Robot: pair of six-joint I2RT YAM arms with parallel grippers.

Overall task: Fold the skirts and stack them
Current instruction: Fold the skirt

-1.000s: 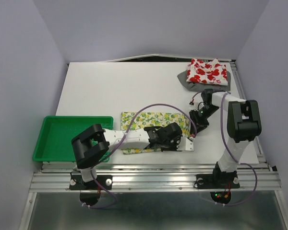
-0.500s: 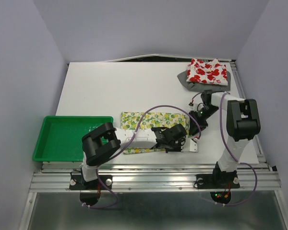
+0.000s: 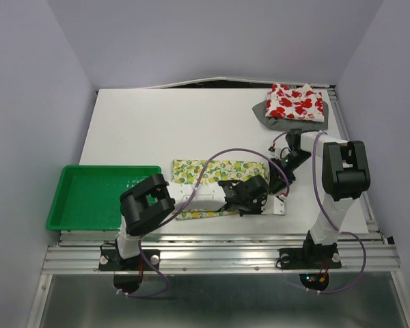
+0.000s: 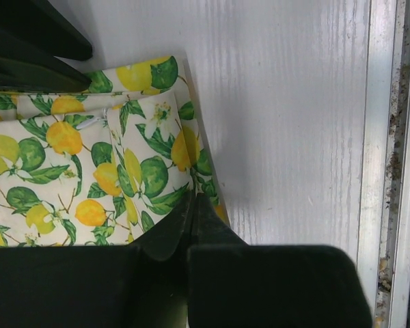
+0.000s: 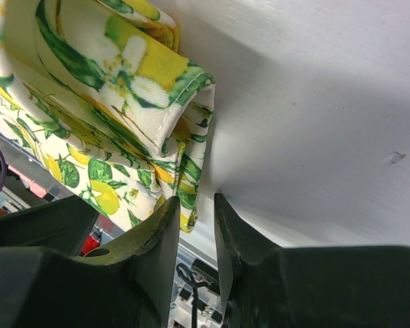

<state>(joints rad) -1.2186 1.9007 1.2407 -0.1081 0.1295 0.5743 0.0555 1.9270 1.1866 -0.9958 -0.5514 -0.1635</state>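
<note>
Near the front edge of the white surface (image 3: 178,123), the folded white cloth skirt printed with yellow lemons and green leaves (image 3: 212,171) lies flat, and both my arms meet at its right end. My left gripper (image 3: 268,201) is low at the near right corner. In the left wrist view, its dark fingers have closed to a point (image 4: 191,205) on the hem of the lemon skirt (image 4: 89,150), pinching the cloth where its edge meets the bare surface. My right gripper (image 3: 281,179) is at the right edge of the same skirt. From the right wrist view its jaws stand only narrowly apart (image 5: 195,205). The stitched corner of the layered cloth (image 5: 89,102) reaches into the mouth of the gap beside the left finger, with bare surface showing past it, so nothing is clamped there. At the far right corner of the surface, well apart from both grippers, the folded white skirt with red print (image 3: 297,102) rests on top of the plain grey skirt (image 3: 272,120). A green plastic tray (image 3: 89,198) sits at the near left edge.
</note>
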